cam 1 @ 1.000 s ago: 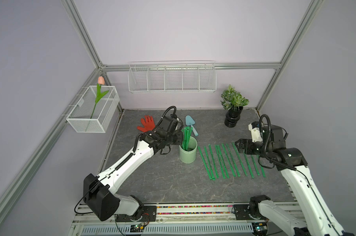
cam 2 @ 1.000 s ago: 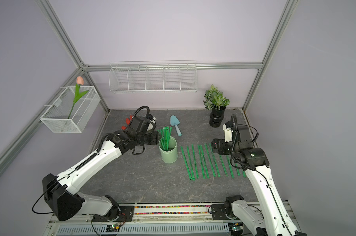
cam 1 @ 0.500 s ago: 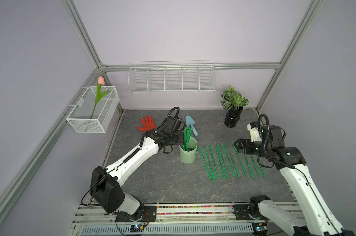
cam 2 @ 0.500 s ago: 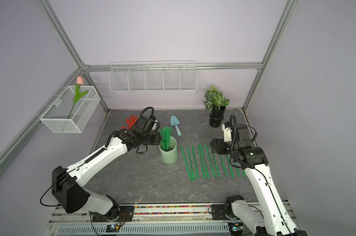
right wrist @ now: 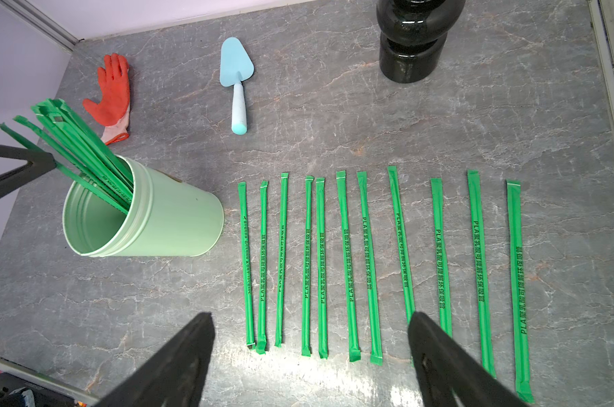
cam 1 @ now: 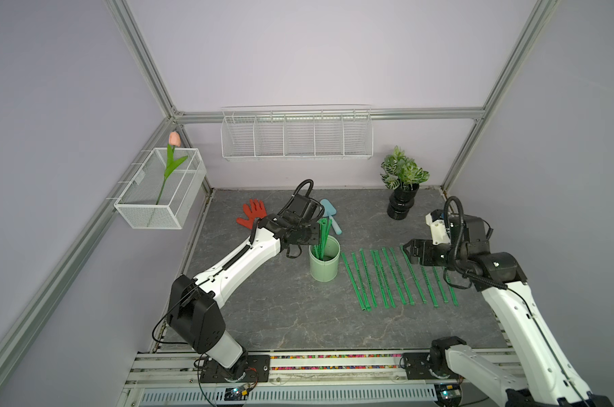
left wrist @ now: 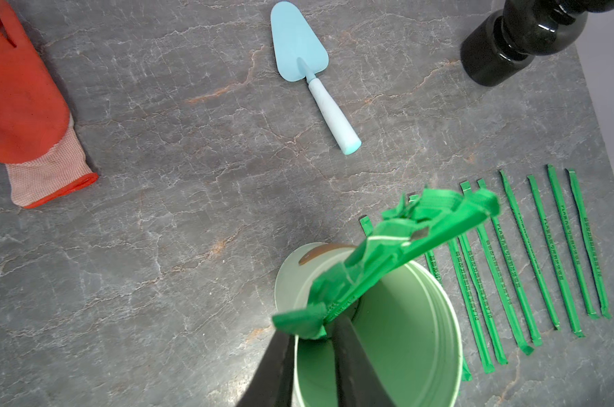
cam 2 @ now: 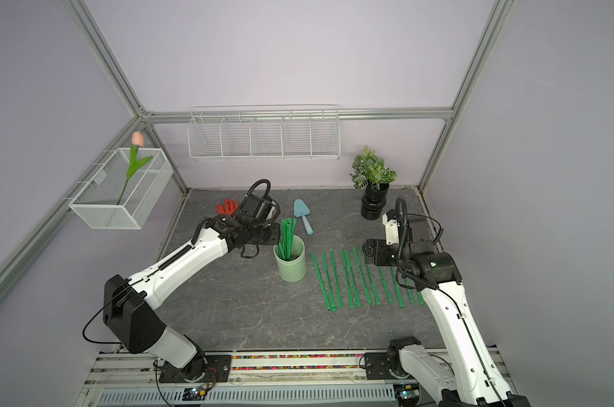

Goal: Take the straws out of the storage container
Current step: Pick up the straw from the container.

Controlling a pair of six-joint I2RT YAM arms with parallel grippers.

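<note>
The storage container (cam 1: 325, 269) (cam 2: 293, 271) (right wrist: 178, 218) stands upright mid-table and holds several straws (cam 1: 322, 230) (cam 2: 287, 230) (right wrist: 83, 148) leaning left. My left gripper (cam 1: 317, 235) (cam 2: 278, 235) (left wrist: 311, 327) is level with their upper parts. Its jaws are narrowed onto the top end of one straw (left wrist: 298, 322), which sits between the fingertips. Several more straws (cam 1: 397, 276) (cam 2: 358, 278) (right wrist: 365, 264) lie in a row right of the cup. My right gripper (cam 1: 406, 252) (cam 2: 366, 252) (right wrist: 311, 317) hovers wide open over the far ends of that row, holding nothing.
A red glove (cam 1: 252, 215) and a blue trowel (cam 1: 331, 215) lie behind the cup. A black pot with a plant (cam 1: 402, 208) stands at the back right. A wire basket (cam 1: 296, 139) hangs on the back wall, and another with a tulip (cam 1: 159, 197) on the left wall.
My left arm has reached right, from beside the cup to the straws' tops, and its jaws have narrowed. The right arm and the laid-out straws have stayed put.
</note>
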